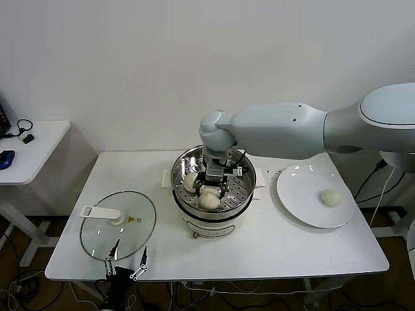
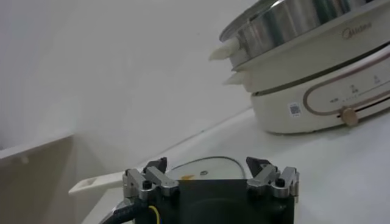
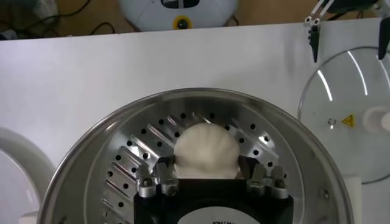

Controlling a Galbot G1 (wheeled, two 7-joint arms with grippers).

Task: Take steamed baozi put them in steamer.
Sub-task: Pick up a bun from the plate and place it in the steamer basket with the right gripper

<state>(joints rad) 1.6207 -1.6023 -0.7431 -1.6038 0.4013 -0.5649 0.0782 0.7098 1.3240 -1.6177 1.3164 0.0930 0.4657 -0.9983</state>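
My right gripper (image 1: pixel 214 190) reaches down into the shiny steel steamer (image 1: pixel 246 184) and is shut on a cream-white baozi (image 3: pixel 206 151), held low over the perforated floor; this baozi also shows in the head view (image 1: pixel 209 200). Its fingers (image 3: pixel 166 173) press the bun's two sides. A second baozi (image 1: pixel 190 181) lies in the basket beside it. Another baozi (image 1: pixel 331 197) lies on the white plate (image 1: pixel 301 194) to the steamer's right. My left gripper (image 1: pixel 126 262) is open and empty, parked at the table's front edge by the glass lid (image 1: pixel 123 236).
The glass lid with its white handle lies flat at the table's front left; it also shows in the left wrist view (image 2: pixel 207 167). The steamer's white base (image 2: pixel 317 97) stands at the table's middle. A side table (image 1: pixel 29 149) stands at the far left.
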